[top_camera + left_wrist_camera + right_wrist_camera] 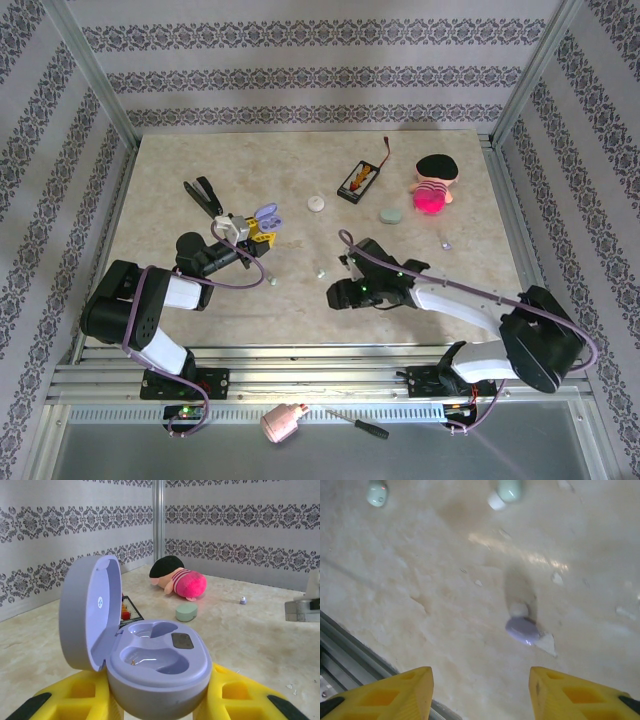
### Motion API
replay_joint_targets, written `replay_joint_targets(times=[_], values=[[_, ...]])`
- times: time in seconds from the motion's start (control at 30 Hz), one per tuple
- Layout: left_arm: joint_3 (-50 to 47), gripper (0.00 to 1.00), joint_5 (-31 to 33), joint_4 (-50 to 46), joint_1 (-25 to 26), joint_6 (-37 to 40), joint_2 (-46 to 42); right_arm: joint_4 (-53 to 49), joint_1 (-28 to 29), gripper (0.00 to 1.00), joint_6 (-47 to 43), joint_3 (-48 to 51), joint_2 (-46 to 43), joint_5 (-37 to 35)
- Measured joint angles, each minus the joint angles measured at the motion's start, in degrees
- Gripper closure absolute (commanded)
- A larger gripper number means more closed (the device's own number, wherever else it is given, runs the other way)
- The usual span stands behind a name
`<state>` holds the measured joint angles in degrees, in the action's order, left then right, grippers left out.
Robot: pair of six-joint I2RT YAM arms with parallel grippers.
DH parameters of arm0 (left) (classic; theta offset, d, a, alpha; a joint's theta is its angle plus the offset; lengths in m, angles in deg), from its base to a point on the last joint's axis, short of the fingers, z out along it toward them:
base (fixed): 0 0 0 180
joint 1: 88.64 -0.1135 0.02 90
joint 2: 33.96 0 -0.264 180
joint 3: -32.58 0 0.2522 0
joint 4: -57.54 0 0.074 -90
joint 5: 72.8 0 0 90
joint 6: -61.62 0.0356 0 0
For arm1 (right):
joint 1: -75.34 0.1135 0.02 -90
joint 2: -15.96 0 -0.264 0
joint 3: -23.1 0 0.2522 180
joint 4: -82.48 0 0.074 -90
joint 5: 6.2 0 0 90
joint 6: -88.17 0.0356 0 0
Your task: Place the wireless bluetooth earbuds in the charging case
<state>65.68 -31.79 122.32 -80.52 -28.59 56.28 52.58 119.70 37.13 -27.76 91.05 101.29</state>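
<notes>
Beige stone-patterned table (180,160), enclosed by patterned walls (300,60) and a metal frame.

Left claw (160,696): closed narrow on the lavender case (155,662), one yellow finger (75,695) on each side of its base. The case is held off the table at left of centre in the top view (265,215). Its lid stands open, hinged back to the left. Both wells are empty.

Right claw (480,675): jaws apart, nothing between them, angled down at the table near the front rail (350,655). A lavender earbud (522,629) lies on the table ahead of the fingers, not touching either.

Two paler earbuds (376,492) (510,489) lie farther off; the top view shows them between the two claws (270,281) (318,268). A fourth earbud (445,243) lies to the right, near the doll (434,183).

A mint shell (389,214) lies closed on the table just left of the doll, well apart from the lavender case. A battery holder (357,180) and a white disc (316,203) lie behind the claws.
</notes>
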Motion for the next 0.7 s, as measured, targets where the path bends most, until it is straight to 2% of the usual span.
replay_joint_targets(times=[0.1, 0.23, 0.47, 0.7], values=[[0.00, 0.84, -0.02, 0.00, 0.00, 0.02, 0.00, 4.02, 0.00, 0.47, 7.04, 3.41, -0.09, 2.32], [0.00, 0.84, -0.02, 0.00, 0.00, 0.02, 0.00, 8.70, 0.02, 0.48, 12.02, 3.93, 1.90, 3.91], [0.00, 0.84, -0.04, 0.00, 0.00, 0.22, 0.00, 14.25, 0.00, 0.49, 15.19, 3.93, 7.63, 5.14], [0.00, 0.84, -0.02, 0.00, 0.00, 0.22, 0.00, 15.78, -0.79, 0.50, 15.23, 3.93, 9.03, 5.35]])
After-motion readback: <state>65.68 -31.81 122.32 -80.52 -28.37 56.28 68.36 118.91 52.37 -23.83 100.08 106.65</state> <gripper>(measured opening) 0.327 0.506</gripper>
